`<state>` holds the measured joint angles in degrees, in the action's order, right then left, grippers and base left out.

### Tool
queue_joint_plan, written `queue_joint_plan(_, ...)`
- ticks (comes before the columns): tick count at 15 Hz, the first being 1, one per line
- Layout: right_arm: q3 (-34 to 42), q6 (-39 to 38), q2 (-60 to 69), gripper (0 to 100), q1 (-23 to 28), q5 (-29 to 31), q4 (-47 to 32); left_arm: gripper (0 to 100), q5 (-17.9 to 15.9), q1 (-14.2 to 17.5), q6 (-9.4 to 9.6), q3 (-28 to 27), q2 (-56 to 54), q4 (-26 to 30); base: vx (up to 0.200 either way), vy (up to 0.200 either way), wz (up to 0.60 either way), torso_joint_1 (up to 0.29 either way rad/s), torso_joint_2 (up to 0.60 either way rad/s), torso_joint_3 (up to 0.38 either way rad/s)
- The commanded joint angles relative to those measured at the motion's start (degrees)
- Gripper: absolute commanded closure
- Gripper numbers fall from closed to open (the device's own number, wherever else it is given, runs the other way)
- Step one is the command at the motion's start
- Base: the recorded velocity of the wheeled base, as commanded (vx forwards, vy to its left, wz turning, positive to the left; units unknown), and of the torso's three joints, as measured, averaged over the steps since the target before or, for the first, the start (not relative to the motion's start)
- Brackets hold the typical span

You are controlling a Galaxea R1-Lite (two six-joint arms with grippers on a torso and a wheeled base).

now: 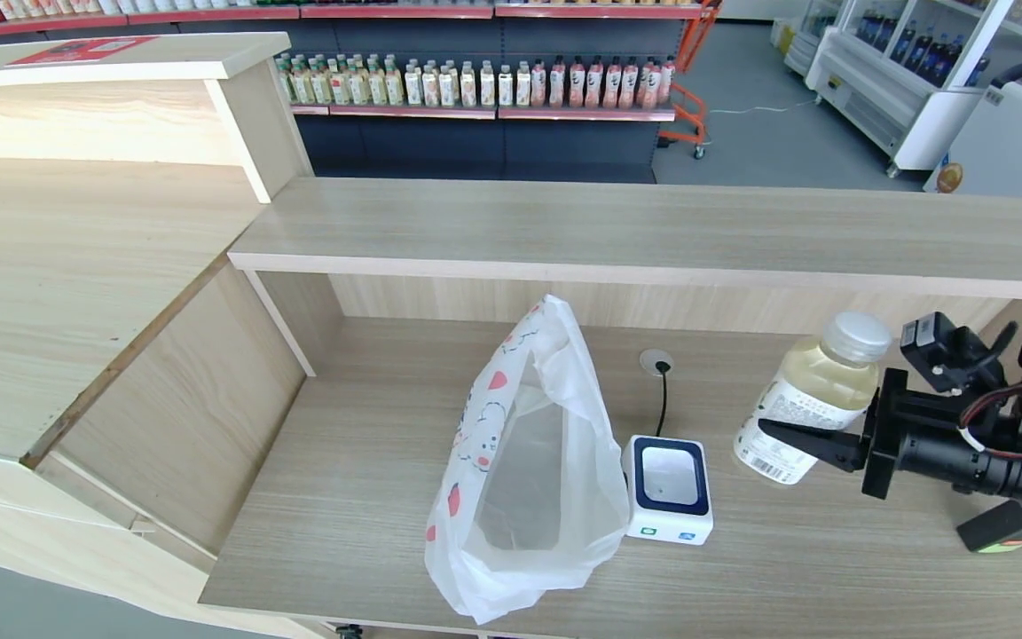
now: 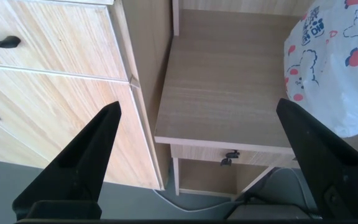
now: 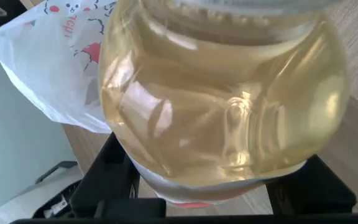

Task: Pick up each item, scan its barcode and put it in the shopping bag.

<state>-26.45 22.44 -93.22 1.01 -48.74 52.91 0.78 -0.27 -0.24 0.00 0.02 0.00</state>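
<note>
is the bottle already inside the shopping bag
No, the bottle is held in the right pincer, on the far side of the scanner from the shopping bag.

My right arm (image 1: pixel 963 448) comes in level from the right of the scanner (image 1: pixel 668 486), wrist horizontal. My right pincer (image 1: pixel 799 426) is clamped around the bottle (image 1: pixel 817 390), holding it tilted, cap up, just beside the scanner. My left pincer (image 2: pixel 199 104) hangs well off to the scanner's left, fingers (image 2: pixel 79 168) spread wide apart.

Wooden counter (image 1: pixel 369 497) with shopping bag (image 1: pixel 529 470), scanner (image 1: pixel 669 488)
</note>
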Motion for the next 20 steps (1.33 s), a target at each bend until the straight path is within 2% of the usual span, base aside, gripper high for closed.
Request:
queue_joint_plan(1, 3.25, -5.04, 5.42, 100, 0.13, 2.6, 0.18, 0, 0.01, 0.0, -0.02, 0.0, -0.02, 0.0, 0.0, 0.0, 0.0, 0.0, 0.0, 0.0)
queue_joint_plan(4, 2.72, -11.19, 4.98, 100, 0.39, 7.34, 0.27, 0, 0.01, 0.0, -0.02, 0.0, -0.02, 0.0, 0.0, 0.0, 0.0, 0.0, 0.0, 0.0)
queue_joint_plan(10, 6.77, -11.02, 5.68, 100, 0.31, 7.96, 0.35, 0, 0.01, 0.0, 0.16, 0.0, -0.02, 0.0, 0.0, 0.0, 0.0, 0.0, 0.0, 0.0)
queue_joint_plan(14, 6.85, -11.02, 6.47, 100, 0.31, 7.96, 0.27, 0, 0.01, 0.0, 0.16, 0.0, -0.02, 0.0, 0.0, 0.0, 0.0, 0.0, 0.0, 0.0)
queue_joint_plan(17, 7.03, -11.02, 6.47, 100, 0.31, 7.96, 0.27, 0, 0.01, -0.08, 0.16, 0.0, -0.02, 0.0, -0.2, 0.0, 0.0, 0.002, 0.0, 0.001)
queue_joint_plan(20, 7.38, -11.02, 6.39, 100, 0.31, 7.96, 0.27, 0, 0.01, 0.0, 0.07, 0.0, -0.02, 0.0, 0.0, 0.0, 0.0, 0.0, 0.0, 0.0)
